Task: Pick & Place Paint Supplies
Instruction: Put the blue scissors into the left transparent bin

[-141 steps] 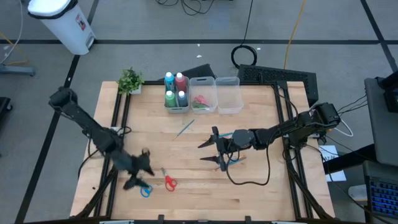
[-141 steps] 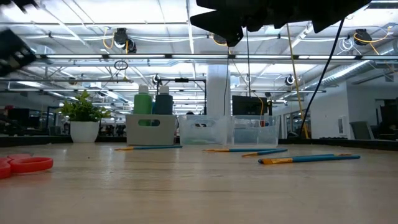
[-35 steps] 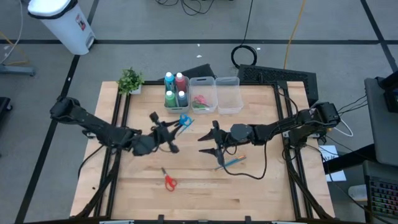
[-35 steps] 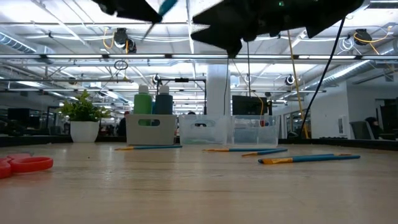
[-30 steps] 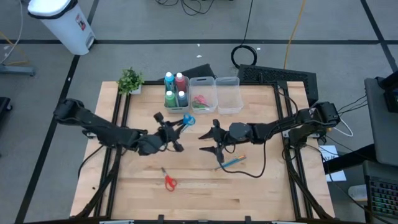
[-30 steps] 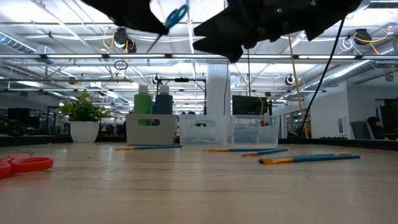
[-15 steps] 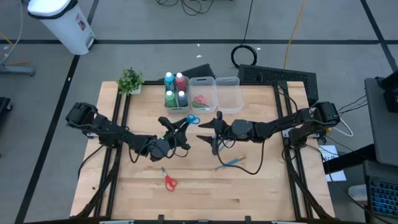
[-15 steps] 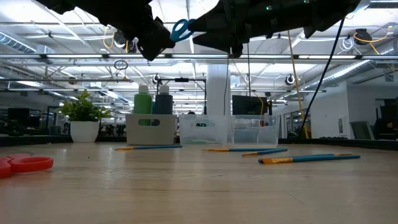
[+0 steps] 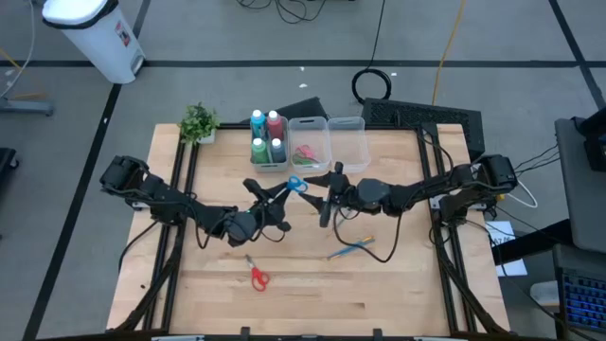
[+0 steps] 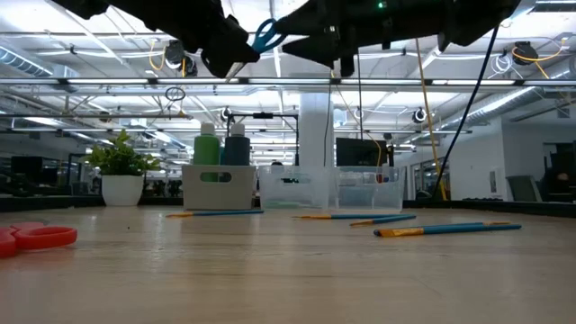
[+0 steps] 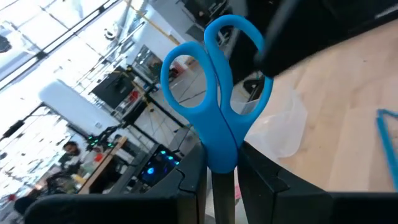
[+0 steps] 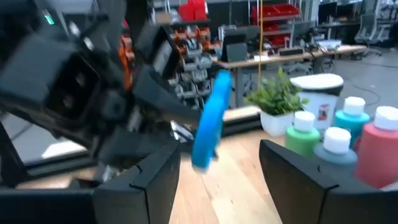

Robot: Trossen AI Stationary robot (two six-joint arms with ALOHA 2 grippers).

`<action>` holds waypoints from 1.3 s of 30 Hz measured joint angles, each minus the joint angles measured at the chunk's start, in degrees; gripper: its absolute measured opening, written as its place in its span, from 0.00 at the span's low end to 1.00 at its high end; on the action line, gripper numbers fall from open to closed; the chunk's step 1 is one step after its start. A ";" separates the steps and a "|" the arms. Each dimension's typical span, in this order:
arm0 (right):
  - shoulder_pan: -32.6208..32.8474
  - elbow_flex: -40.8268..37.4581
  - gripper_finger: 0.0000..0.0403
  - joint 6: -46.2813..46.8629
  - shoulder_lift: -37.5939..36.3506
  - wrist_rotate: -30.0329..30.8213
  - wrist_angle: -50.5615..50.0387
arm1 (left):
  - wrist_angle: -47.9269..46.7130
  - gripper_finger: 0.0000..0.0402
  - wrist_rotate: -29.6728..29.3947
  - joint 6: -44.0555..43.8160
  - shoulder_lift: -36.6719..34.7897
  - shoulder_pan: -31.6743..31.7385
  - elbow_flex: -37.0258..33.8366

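Blue scissors (image 9: 296, 184) are hanging in the air above the tabletop (image 9: 398, 284), just short of the middle bin (image 9: 309, 142), and your left gripper (image 9: 281, 196) is pinching them by the blades, its fingers nearly closed, handles pointing forward. Your right gripper (image 9: 327, 202) is facing it close by with its fingers part open and empty, the scissors' handles reaching toward the gap. You are looking at a carry, possibly a handover; which one I cannot say. Next you are either easing the right fingers around the handles or taking the scissors on to the bin where pink and green ones already lie. Red scissors (image 9: 258, 277) and brushes (image 9: 348, 248) are waiting on the tabletop.
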 joint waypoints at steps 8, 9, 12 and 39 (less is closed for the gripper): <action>0.47 0.00 0.52 2.12 0.24 -0.03 1.70 | 0.74 0.17 1.88 -1.49 0.00 0.40 0.00; 0.47 0.00 0.52 3.16 0.63 -0.01 2.46 | 1.38 0.17 2.24 -1.55 0.00 0.40 0.00; 0.49 0.02 0.52 4.21 1.95 -0.01 4.06 | 2.85 0.17 3.70 -2.16 -0.04 0.36 0.00; 0.47 0.02 0.10 0.08 5.38 0.62 12.97 | 2.44 0.18 4.10 -2.97 -0.04 0.40 0.00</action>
